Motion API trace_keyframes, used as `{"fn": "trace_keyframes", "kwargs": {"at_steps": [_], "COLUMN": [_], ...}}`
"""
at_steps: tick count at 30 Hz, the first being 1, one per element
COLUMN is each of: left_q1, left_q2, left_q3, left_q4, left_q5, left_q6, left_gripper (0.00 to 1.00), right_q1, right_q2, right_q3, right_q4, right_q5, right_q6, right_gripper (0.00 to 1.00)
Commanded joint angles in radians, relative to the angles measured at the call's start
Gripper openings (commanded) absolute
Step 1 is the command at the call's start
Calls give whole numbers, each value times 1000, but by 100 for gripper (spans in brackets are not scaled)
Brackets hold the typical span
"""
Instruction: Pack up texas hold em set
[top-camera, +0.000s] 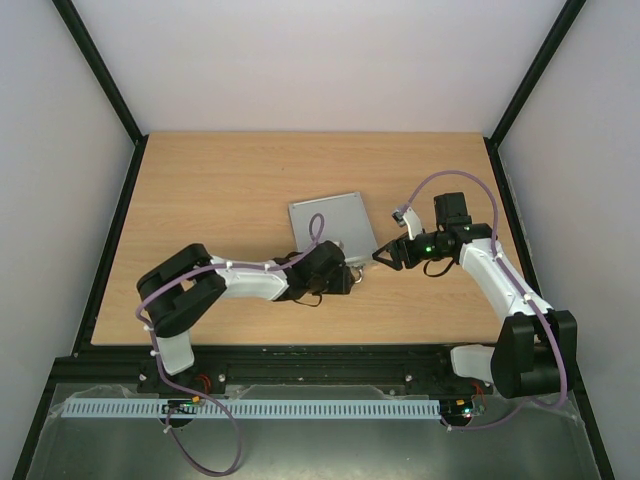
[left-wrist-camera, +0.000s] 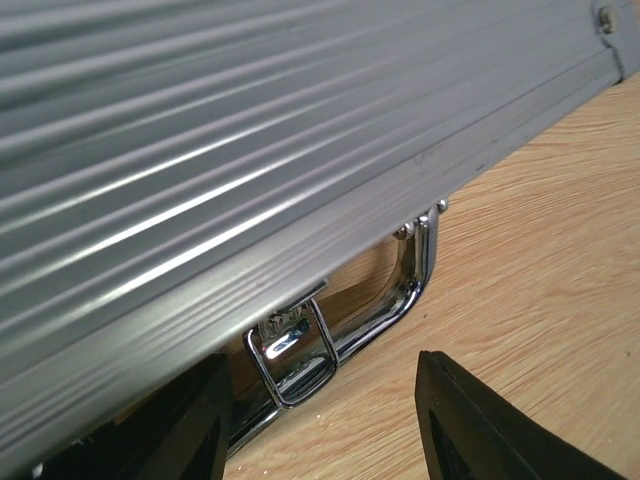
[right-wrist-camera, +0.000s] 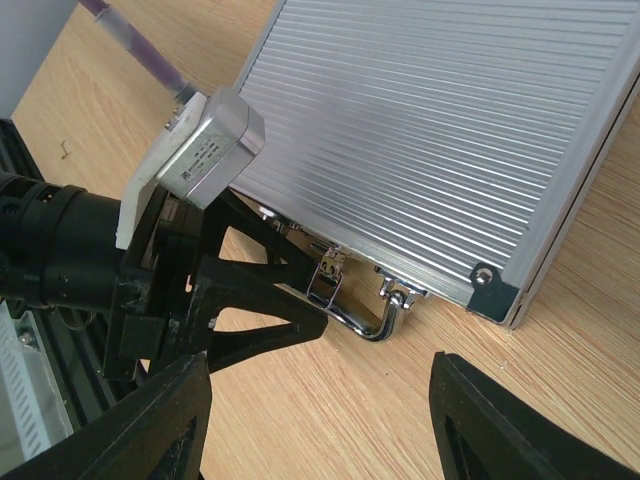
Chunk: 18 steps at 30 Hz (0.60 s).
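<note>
The silver ribbed aluminium case (top-camera: 328, 220) lies shut and flat on the table. Its chrome handle (right-wrist-camera: 375, 322) and a chrome latch (right-wrist-camera: 325, 275) are on its near edge. In the left wrist view the case (left-wrist-camera: 250, 130) fills the top, and the latch's wire loop (left-wrist-camera: 295, 345) hangs between my fingers, with the handle (left-wrist-camera: 405, 295) to its right. My left gripper (top-camera: 352, 277) is open at that near edge and straddles the latch (left-wrist-camera: 320, 430). My right gripper (top-camera: 380, 256) is open and empty just right of the handle (right-wrist-camera: 320, 420). Chips, discs, dice and cards are hidden.
The wooden table (top-camera: 220, 190) is bounded by black frame rails at left (top-camera: 105, 240) and right (top-camera: 510, 220). The left arm's fingers and camera housing (right-wrist-camera: 200, 150) lie close to the right gripper in the right wrist view.
</note>
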Motion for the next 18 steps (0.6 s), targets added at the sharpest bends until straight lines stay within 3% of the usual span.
{"fn": "trace_keyframes", "kwargs": {"at_steps": [1,18], "left_q1": [25,55], "left_q2": [32,45], "left_q3": [-43,-86], "left_q4": [122,233], "left_q5": [97,162], "left_q6": [-18,-60], "left_gripper": [50,45], "right_q1": [3,3], "right_q2": [4,21], "right_q3": [-12,-10], "right_q4": [-31,-33], "right_q5": [-1,3], "right_q6": [-15,-17], "right_gripper": [61,61]}}
